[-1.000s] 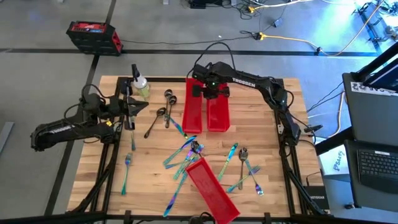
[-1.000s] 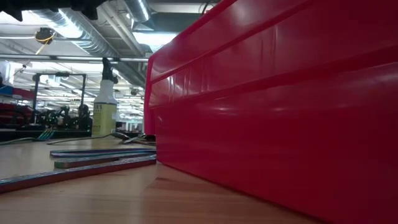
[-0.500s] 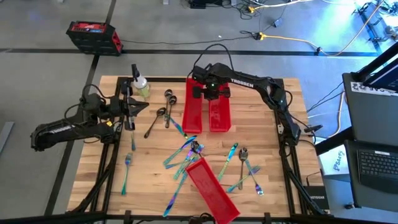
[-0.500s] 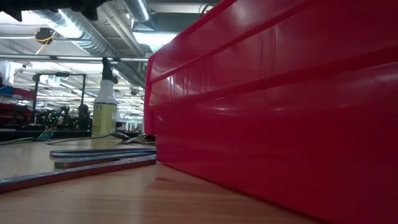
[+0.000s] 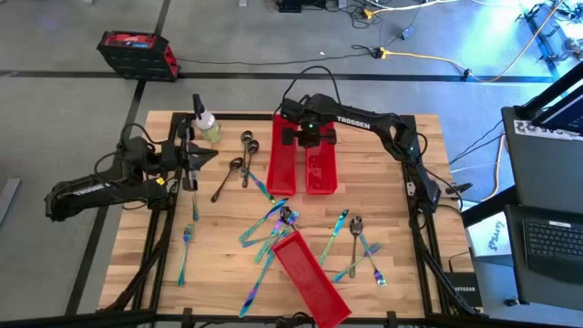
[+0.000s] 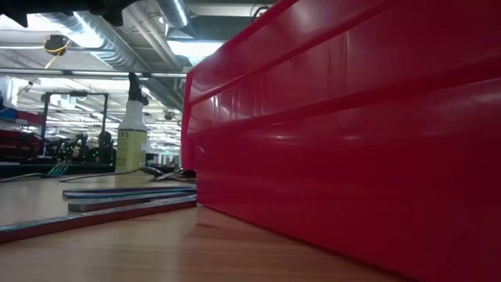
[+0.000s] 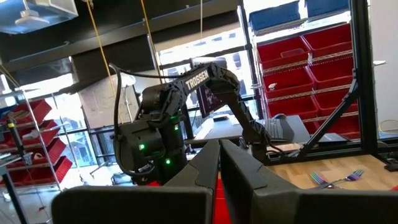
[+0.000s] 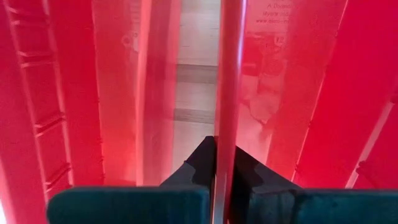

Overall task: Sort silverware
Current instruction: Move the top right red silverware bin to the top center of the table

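Observation:
Iridescent silverware (image 5: 273,226) lies scattered on the wooden table's middle and near part. More pieces lie at the right (image 5: 360,248), forks at the left (image 5: 186,244), and dark spoons (image 5: 239,166) farther back. In the low view some pieces (image 6: 117,200) lie flat on the wood. Two red bins (image 5: 283,157) (image 5: 322,164) stand side by side at the back. My right gripper (image 5: 305,137) points down between them, shut on a bin wall. My left gripper (image 5: 202,157) hovers shut and holds nothing at the left; the left wrist view shows its fingers (image 7: 219,152) together. My right gripper (image 8: 221,148) pinches the top edge of a bin's long side wall (image 8: 226,115), the wall that faces the neighbouring bin. It comes from above, pointing down. One finger stands in the gap between the bins and one inside the bin. Whether the bin is lifted I cannot tell.
A third red bin (image 5: 312,279) lies slantwise near the front edge and fills the right of the low view (image 6: 352,141). A spray bottle (image 5: 205,123) stands at the back left. Bare wood shows at the far right and near left.

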Controlling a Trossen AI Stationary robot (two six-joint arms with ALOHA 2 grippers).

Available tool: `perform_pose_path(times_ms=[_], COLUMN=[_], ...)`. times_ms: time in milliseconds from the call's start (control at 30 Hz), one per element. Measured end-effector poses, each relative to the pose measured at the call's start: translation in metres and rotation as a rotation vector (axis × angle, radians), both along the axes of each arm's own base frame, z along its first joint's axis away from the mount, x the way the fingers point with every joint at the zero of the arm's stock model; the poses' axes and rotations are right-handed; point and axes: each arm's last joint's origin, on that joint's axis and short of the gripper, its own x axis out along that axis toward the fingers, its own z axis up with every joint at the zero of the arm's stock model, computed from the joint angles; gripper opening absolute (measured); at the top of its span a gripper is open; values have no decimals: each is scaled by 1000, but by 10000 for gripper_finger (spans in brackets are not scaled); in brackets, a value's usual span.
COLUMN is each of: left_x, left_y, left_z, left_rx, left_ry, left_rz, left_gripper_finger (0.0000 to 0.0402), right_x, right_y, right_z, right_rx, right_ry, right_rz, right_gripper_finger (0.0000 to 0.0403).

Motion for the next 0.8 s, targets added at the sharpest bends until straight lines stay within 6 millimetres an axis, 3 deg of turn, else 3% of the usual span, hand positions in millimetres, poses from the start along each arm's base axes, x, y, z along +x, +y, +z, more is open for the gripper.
perform_pose_path(times_ms=[800], left_x=[0], left_y=[0], left_z=[0], left_rx=[0], left_ry=[-1], left_rz=[0], left_gripper_finger=[0], right_x=[2], right_y=[6], right_z=[-2], right_rx=[25], right_ry=[9], right_rz=[14], right_gripper_finger=[0])
